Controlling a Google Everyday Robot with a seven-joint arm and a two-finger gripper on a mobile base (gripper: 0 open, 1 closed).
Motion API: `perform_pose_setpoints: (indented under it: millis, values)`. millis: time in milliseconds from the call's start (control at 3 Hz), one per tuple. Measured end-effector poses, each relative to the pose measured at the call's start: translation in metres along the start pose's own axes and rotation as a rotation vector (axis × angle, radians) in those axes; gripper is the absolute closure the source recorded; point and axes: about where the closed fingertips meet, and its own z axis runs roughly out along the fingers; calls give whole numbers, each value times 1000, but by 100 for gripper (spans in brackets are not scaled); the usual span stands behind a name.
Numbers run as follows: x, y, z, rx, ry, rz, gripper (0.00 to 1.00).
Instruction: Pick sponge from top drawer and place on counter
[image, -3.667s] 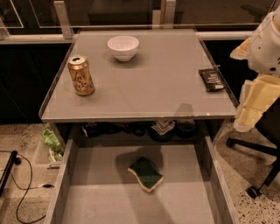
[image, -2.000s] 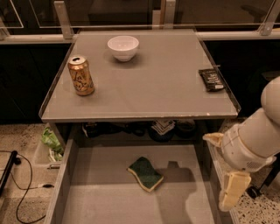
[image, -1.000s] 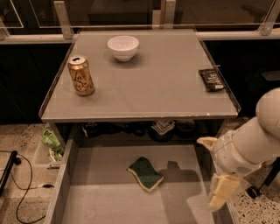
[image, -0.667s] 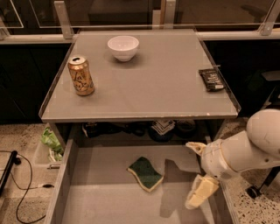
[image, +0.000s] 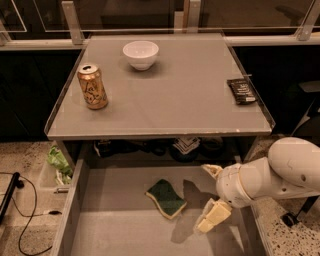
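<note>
The sponge (image: 166, 198), dark green on top with a pale yellow layer, lies flat in the middle of the open top drawer (image: 110, 225). The drawer is pulled out below the counter (image: 185, 100). My gripper (image: 210, 195) hangs over the drawer's right part, just right of the sponge and not touching it. It is open and empty, with one pale finger (image: 212, 170) behind and the other (image: 213, 217) in front. The white arm comes in from the right.
On the counter stand a gold drink can (image: 92, 86) at the left, a white bowl (image: 140, 54) at the back, and a black flat packet (image: 241, 91) at the right edge. A green bag (image: 58, 163) and cables lie on the floor at the left.
The arm has come down from beside the counter's right edge to the drawer. It has then moved left over the drawer toward the sponge. The sponge has not moved.
</note>
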Motion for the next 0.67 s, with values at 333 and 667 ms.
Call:
perform_pose_setpoints:
  millis: [333, 667]
  values:
    - [2, 0, 10, 2, -39, 23, 0]
    - [4, -3, 32, 31, -99, 89, 0]
